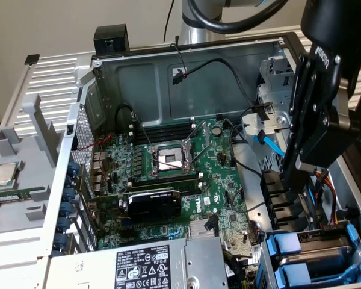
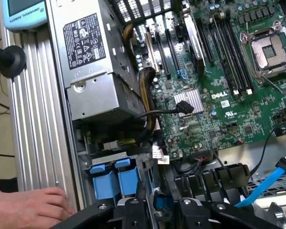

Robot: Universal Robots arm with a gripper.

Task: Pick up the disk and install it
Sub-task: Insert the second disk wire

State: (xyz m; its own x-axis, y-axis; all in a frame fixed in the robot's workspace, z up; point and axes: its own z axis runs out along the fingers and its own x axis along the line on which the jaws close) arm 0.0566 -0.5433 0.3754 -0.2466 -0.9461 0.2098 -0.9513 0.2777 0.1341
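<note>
The black gripper [image 1: 292,176] [image 2: 162,213] hangs inside the open computer case [image 1: 138,66], over the row of black drive slots [image 1: 275,201], and I cannot tell whether it is spread or pinching anything. The disk [image 1: 287,245] [image 2: 107,183] sits in its blue carrier frame in the corner bay just below and beside the gripper, apart from it, with a second blue carrier [image 1: 296,278] next to it. Beyond that bay from the gripper lies the silver power supply box [image 2: 93,67], the green motherboard [image 1: 186,174] spreads to the gripper's other side, and a person's hand [image 2: 28,208] rests on the ribbed metal table beside the case, near the bay.
</note>
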